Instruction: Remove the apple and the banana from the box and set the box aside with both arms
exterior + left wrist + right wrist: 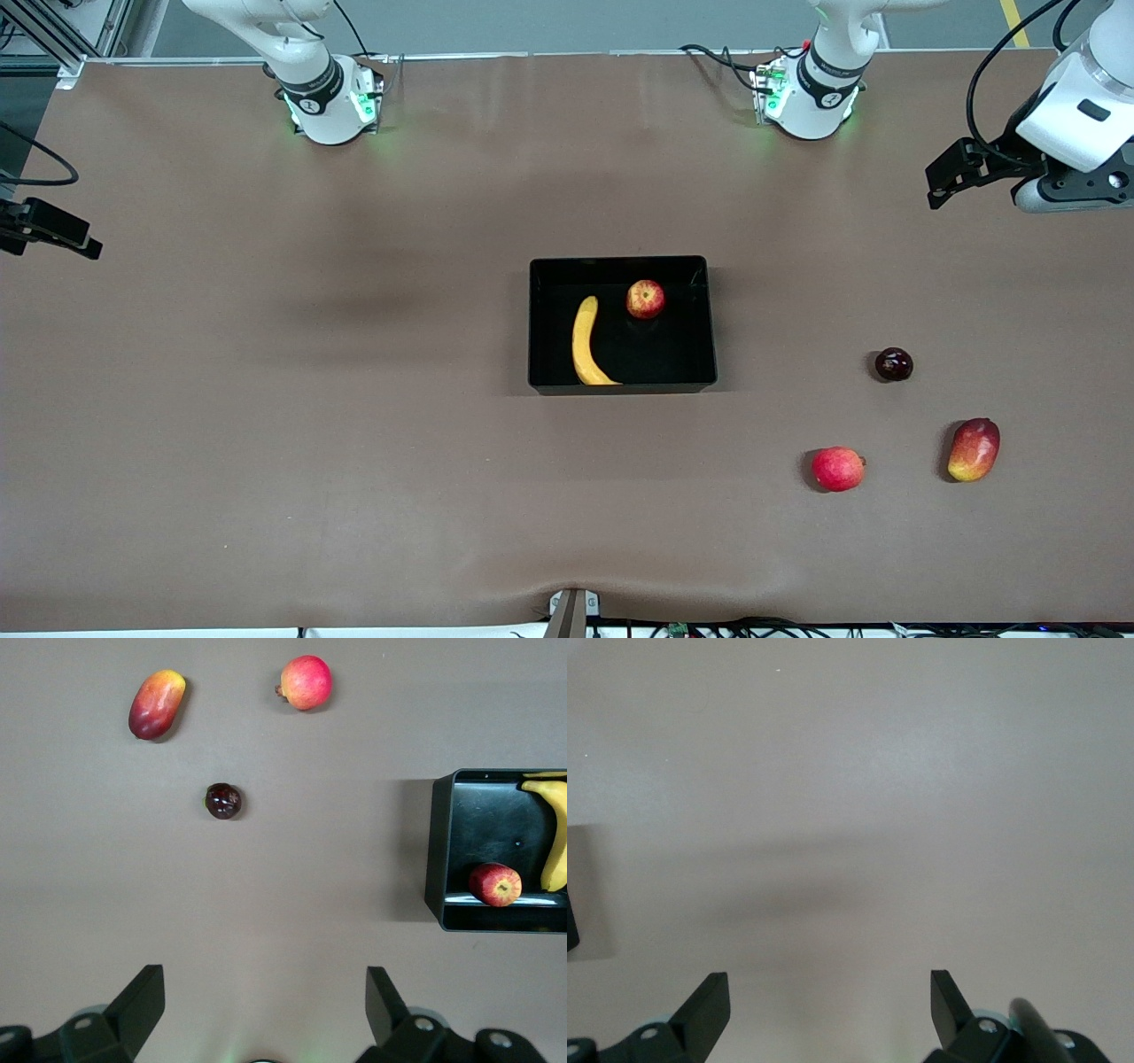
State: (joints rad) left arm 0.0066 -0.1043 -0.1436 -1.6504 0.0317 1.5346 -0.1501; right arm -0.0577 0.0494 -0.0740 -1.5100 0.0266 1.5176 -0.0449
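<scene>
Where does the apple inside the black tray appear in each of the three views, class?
Front view: the apple lies in the black tray, beside the banana, mid-table.
Left wrist view: the apple shows against a tray wall.
Right wrist view: not in it.
Shared landmark: the tray.

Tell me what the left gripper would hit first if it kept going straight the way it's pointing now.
Probably just bare table. The left gripper is open, and nothing lies between its fingers. The nearest thing is the dark plum, slightly off that line, so it likely misses it, though depth is hard to judge.
</scene>
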